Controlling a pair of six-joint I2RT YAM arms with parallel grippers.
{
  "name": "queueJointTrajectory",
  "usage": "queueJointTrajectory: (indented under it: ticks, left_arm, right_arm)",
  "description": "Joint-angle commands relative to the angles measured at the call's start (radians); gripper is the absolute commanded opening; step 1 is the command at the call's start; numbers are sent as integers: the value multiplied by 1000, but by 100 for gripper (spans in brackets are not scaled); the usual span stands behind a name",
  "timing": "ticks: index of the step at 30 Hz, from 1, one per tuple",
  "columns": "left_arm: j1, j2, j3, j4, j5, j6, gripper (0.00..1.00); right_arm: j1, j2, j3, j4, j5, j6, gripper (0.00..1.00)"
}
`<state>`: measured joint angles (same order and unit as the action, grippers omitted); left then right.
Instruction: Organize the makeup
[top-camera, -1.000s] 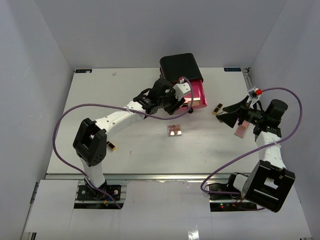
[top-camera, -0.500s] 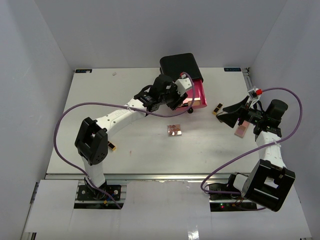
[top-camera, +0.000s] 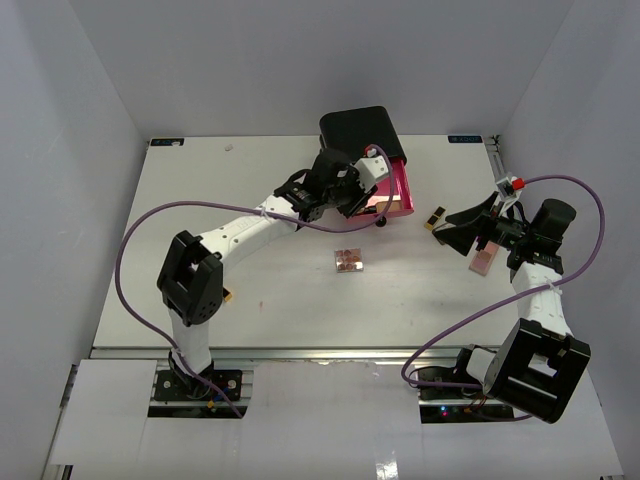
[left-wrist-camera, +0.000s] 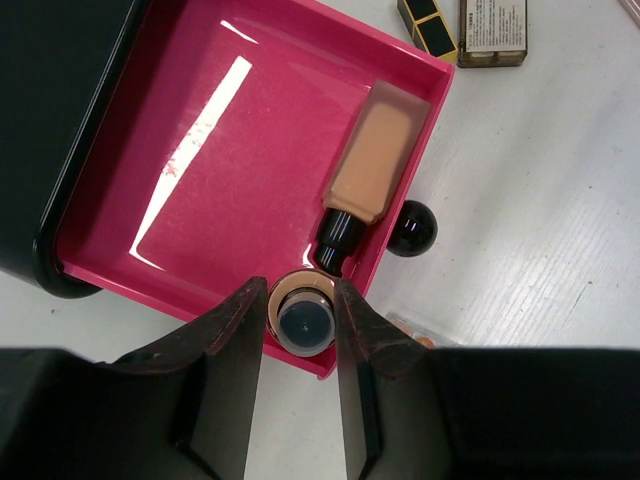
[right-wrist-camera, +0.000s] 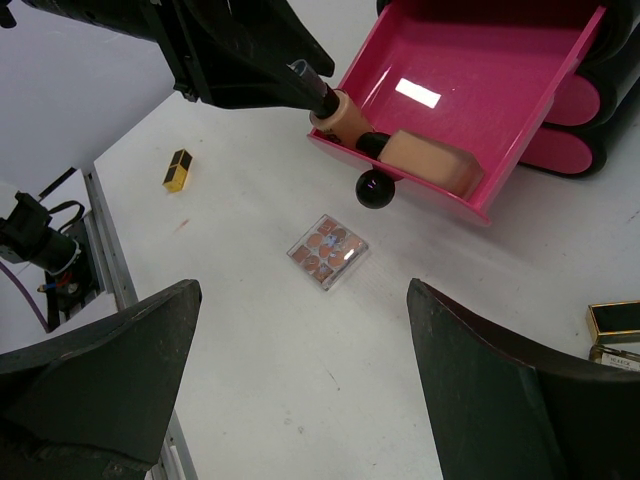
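Note:
My left gripper (left-wrist-camera: 300, 292) is shut on a small brown bottle with a dark cap (left-wrist-camera: 303, 320), held upright over the front rim of the open pink drawer (left-wrist-camera: 240, 130). The bottle also shows in the right wrist view (right-wrist-camera: 335, 110). A tan tube with a black cap (left-wrist-camera: 370, 170) lies in the drawer. The square palette (top-camera: 348, 261) lies on the table in front of the drawer. One black-and-gold lipstick (top-camera: 227, 294) lies by the left arm and others (top-camera: 436, 217) lie near my right gripper (top-camera: 455, 228), which is open and empty above the table. A pink compact (top-camera: 484, 262) lies beneath the right arm.
The black box (top-camera: 360, 132) stands at the back middle with its top drawer pulled out toward me; the drawer's black ball knob (left-wrist-camera: 412, 228) sticks out in front. Grey walls enclose the table on three sides.

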<state>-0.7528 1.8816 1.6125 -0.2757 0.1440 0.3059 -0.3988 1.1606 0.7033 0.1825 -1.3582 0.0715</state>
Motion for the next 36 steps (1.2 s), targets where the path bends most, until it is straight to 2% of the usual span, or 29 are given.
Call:
queueJointTrajectory:
  ticks: [1,9,26,36]
  left_arm:
    - [3,-5,51,6,-30,8,41]
    - [26,25,105,10,-43,1,32]
    - [50,190,323,-69,7,3,31]
    - [50,201,344,-68,49,-41,26]
  right_arm:
    - [-5,2,2,28,-27,2,90]
    - [-5,1,2,26,-27,1,90]
    - [-8,4,4,25,-29,1,90]
    - [-8,7,4,23,-29,-1,90]
